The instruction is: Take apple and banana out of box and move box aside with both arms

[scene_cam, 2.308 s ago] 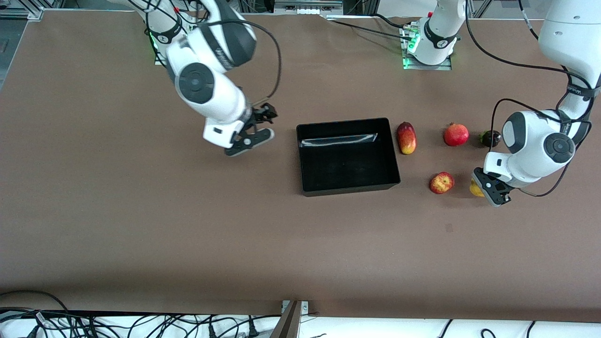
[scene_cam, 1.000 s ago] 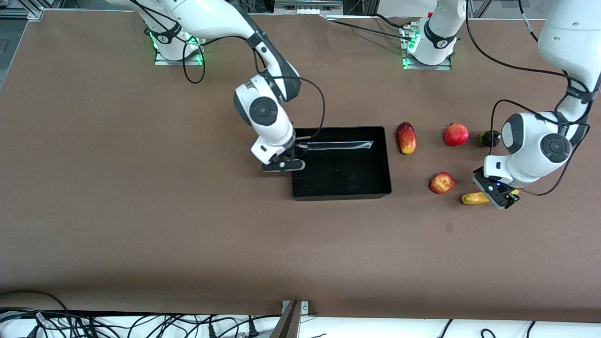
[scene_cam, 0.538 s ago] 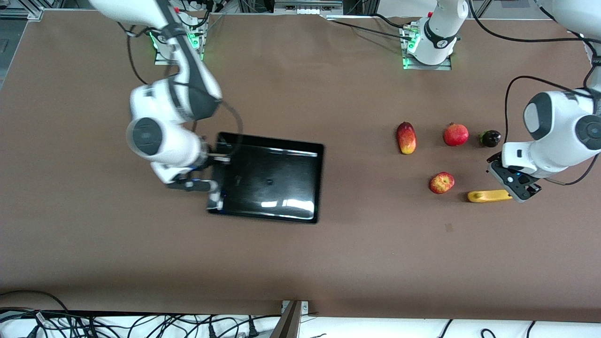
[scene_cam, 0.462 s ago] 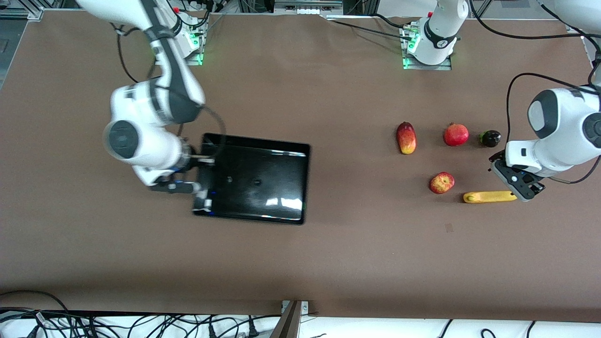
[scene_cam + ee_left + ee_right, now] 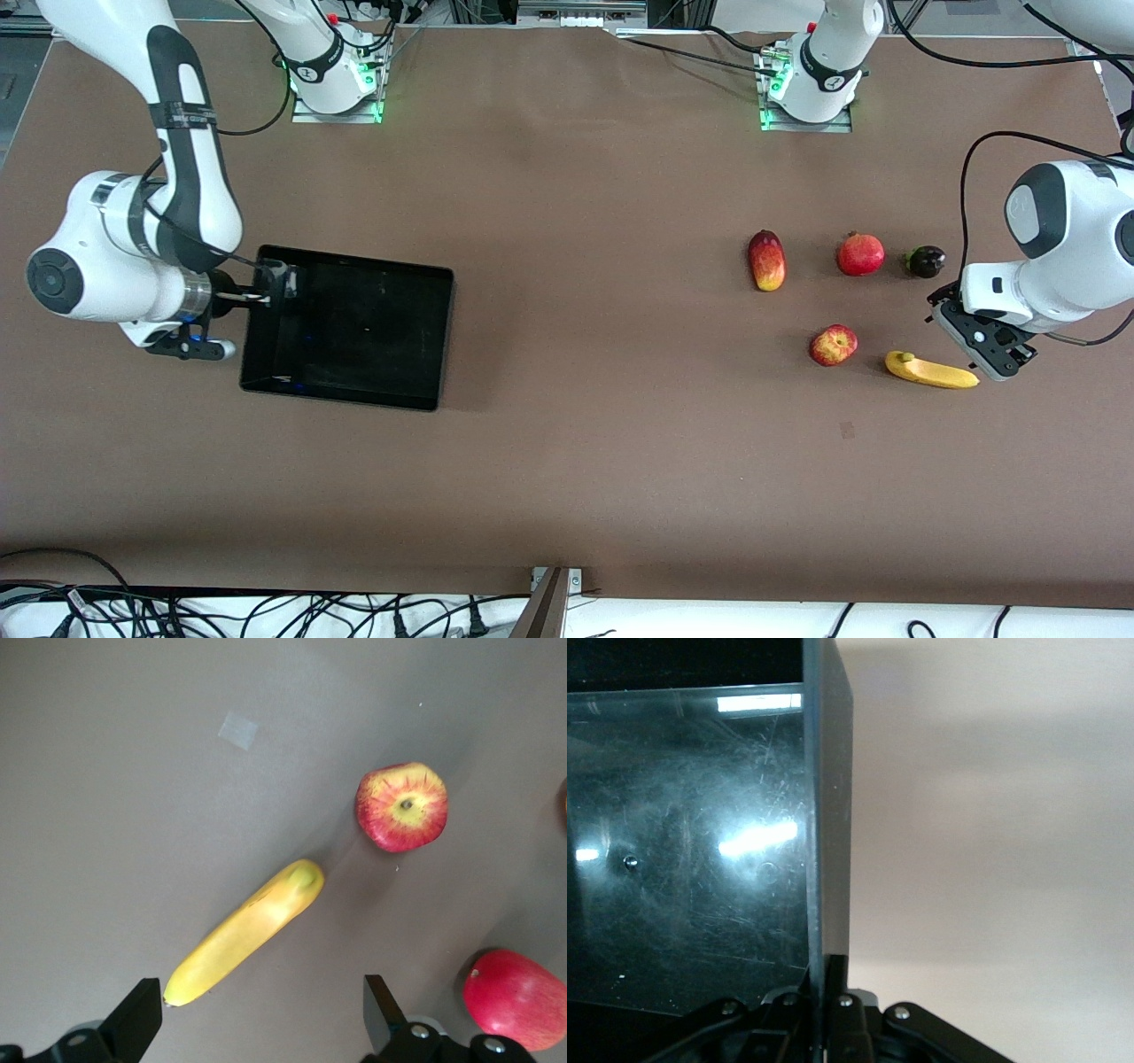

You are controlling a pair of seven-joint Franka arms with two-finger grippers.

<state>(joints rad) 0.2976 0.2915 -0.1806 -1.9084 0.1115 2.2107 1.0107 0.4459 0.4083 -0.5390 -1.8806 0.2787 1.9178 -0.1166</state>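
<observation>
The black tray (image 5: 354, 328) is toward the right arm's end of the table. My right gripper (image 5: 259, 298) is shut on its end wall; the right wrist view shows the wall (image 5: 829, 815) pinched between the jaws of the right gripper (image 5: 830, 979). The yellow banana (image 5: 930, 370) lies on the table beside the red-and-yellow apple (image 5: 833, 345), toward the left arm's end. My left gripper (image 5: 983, 344) is open and empty over the banana's end. In the left wrist view the banana (image 5: 244, 935) and the apple (image 5: 401, 806) show, with the left gripper (image 5: 261, 1028) spread wide.
A red-and-yellow oblong fruit (image 5: 767, 260), a round red fruit (image 5: 860, 254) and a small dark fruit (image 5: 925, 260) stand in a row farther from the front camera than the apple. The round red fruit also shows in the left wrist view (image 5: 516, 997).
My right arm has taken the tray by its wall and moved it toward the right arm's end of the table. My left gripper has opened over the banana, which now lies slanted.
</observation>
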